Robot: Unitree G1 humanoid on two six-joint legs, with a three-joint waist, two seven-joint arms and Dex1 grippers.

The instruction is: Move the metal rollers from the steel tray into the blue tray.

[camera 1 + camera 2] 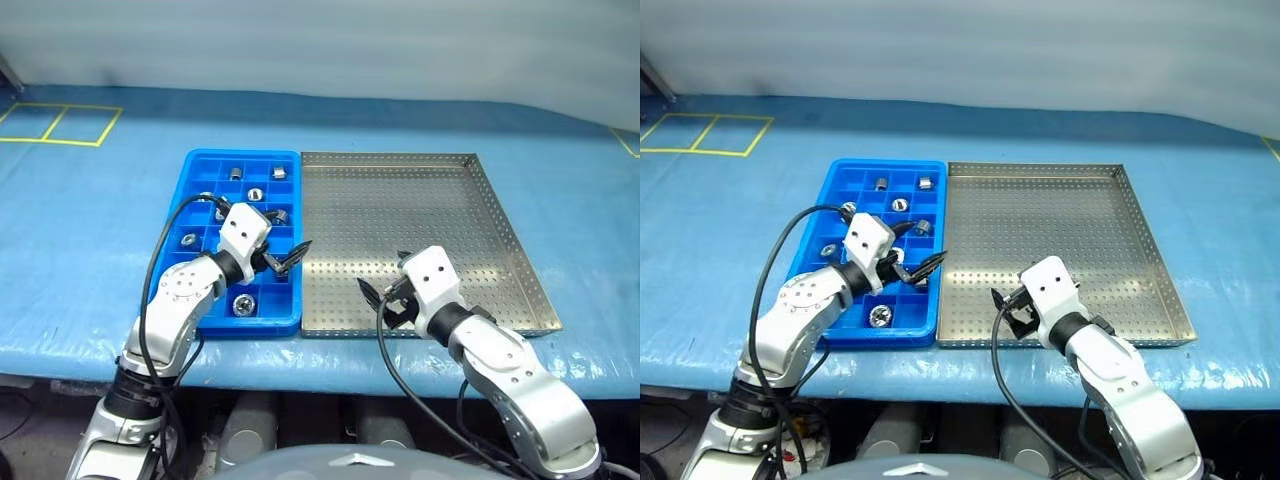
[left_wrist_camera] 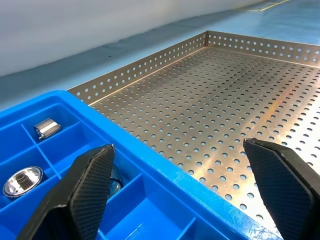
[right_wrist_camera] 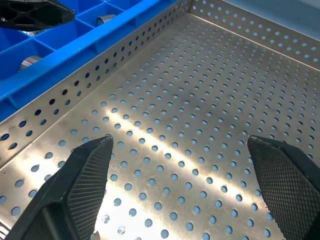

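Note:
The blue tray (image 1: 215, 157) lies on the left, side by side with the steel tray (image 1: 400, 210). Several metal rollers (image 1: 243, 305) sit in its compartments, three of them in the left wrist view (image 2: 47, 127). The steel tray's perforated floor (image 3: 200, 100) lies bare. My left gripper (image 1: 290, 258) hovers open over the blue tray's right rim (image 2: 150, 165), with nothing between its fingers (image 2: 85, 190). My right gripper (image 1: 383, 277) hangs open and unladen over the steel tray's near left corner, fingers (image 3: 85, 175) spread wide.
Both trays rest on a blue-covered table (image 1: 90, 230) whose front edge runs just under the trays' near rims. Yellow tape squares (image 1: 60, 125) mark the far left. A pale wall (image 1: 320, 40) closes the back. Black cables loop off both wrists.

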